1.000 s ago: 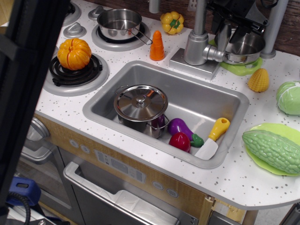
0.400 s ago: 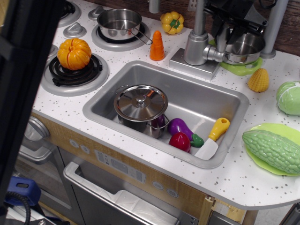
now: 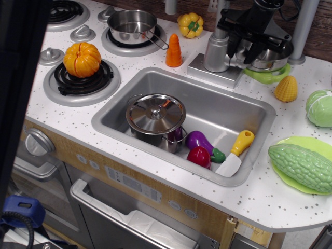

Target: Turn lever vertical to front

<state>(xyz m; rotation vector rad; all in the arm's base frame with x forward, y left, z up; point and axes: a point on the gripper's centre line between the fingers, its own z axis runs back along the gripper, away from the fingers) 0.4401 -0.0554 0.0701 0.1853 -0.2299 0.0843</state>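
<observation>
The grey faucet column (image 3: 216,52) stands behind the sink. The lever (image 3: 237,60) is a short silver-grey stub sticking out to the column's right; its paddle end is mostly hidden by my gripper. My black gripper (image 3: 240,49) comes down from the top right and sits right over the lever. Its fingers (image 3: 231,45) look slightly apart on either side of the stub. I see no firm clamp on it.
A silver bowl (image 3: 271,58) on a green plate (image 3: 267,77) sits just right of the gripper. The sink (image 3: 249,106) holds a lidded pot (image 3: 155,116), an eggplant (image 3: 199,140) and a toy knife (image 3: 236,153). A carrot (image 3: 174,50) stands left of the faucet. A dark blurred shape (image 3: 21,78) fills the left edge.
My gripper has moved down and left from above the silver bowl onto the lever beside the faucet column. The dark shape at the left has drawn back, uncovering more of the stove.
</observation>
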